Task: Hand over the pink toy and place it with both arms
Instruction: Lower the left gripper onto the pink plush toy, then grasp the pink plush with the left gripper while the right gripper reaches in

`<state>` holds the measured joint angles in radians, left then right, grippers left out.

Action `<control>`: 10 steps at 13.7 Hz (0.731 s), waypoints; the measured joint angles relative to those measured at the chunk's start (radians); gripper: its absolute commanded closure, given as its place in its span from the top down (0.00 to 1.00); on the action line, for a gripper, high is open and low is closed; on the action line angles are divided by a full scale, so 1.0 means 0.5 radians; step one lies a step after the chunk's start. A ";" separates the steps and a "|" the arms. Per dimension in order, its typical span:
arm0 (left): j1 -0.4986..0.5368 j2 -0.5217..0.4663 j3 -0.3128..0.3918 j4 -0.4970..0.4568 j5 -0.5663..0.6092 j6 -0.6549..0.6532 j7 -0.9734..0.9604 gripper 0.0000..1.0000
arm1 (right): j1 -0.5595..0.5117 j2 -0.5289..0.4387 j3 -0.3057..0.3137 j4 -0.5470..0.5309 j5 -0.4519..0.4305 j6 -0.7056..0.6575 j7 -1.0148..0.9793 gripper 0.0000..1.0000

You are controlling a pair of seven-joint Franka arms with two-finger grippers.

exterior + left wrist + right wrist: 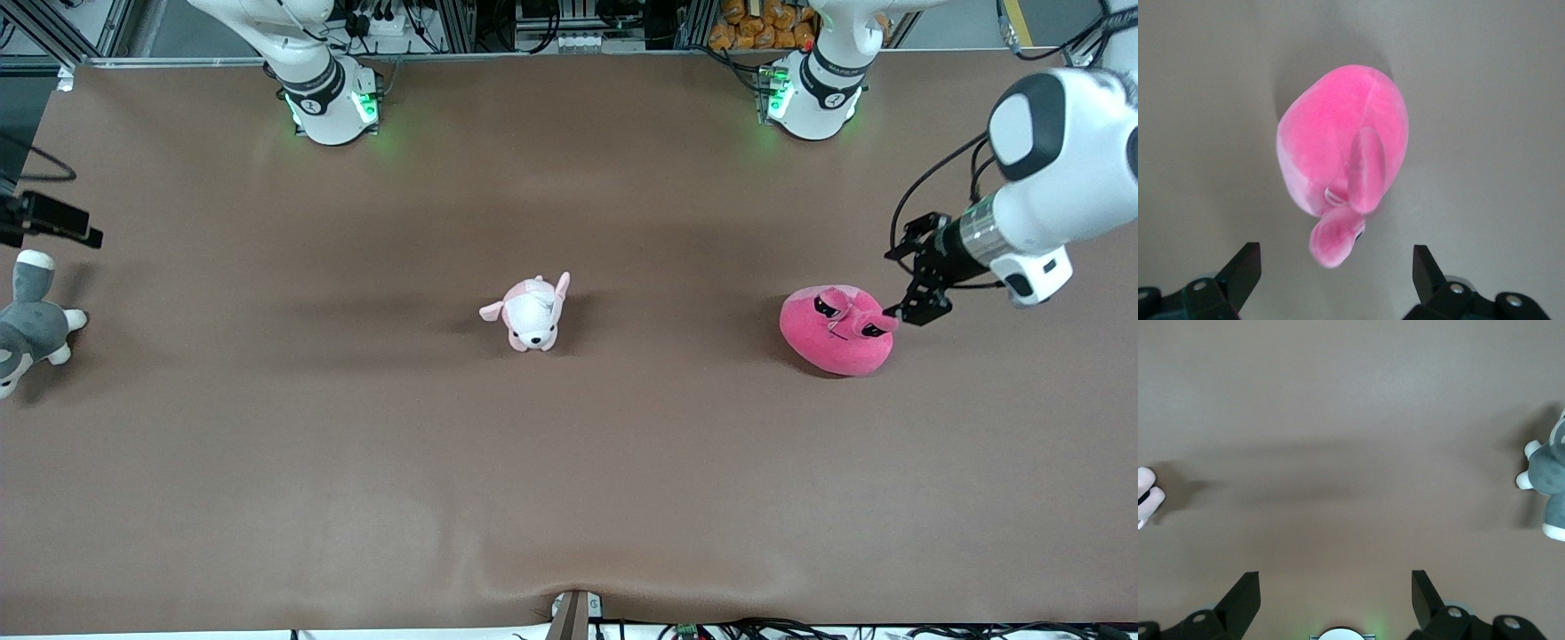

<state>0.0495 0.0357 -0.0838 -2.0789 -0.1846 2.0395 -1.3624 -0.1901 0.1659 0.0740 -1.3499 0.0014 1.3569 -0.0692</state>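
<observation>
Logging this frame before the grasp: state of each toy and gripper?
pink toy: lying on the table, ungrasped, toward the left arm's end
left gripper: open, high above the pink toy, empty
right gripper: open, empty, over bare table, arm moving
puppy plush: on the table mid-way, untouched
grey plush: lying at the right arm's end, untouched

Brown table (356, 498): pink toy (836, 331), puppy plush (532, 313), grey plush (28, 329)

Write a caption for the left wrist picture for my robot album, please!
Left end effector hangs open over the pink toy lying on the brown table.
</observation>
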 measured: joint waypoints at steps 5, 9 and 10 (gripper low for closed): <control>0.002 0.226 0.000 0.006 -0.011 0.154 -0.037 1.00 | -0.061 0.056 -0.001 -0.005 0.165 -0.070 0.145 1.00; 0.003 0.273 0.002 0.020 -0.011 0.169 -0.037 0.89 | -0.077 0.056 0.018 -0.006 0.352 -0.161 0.564 1.00; 0.003 0.273 0.005 0.023 -0.011 0.169 -0.037 0.88 | -0.061 0.056 0.025 -0.006 0.424 -0.197 0.702 1.00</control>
<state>0.0512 0.1723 -0.0810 -2.0674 -0.1904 2.1243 -1.3809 -0.2208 0.1941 0.0864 -1.3530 0.2136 1.2586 0.2818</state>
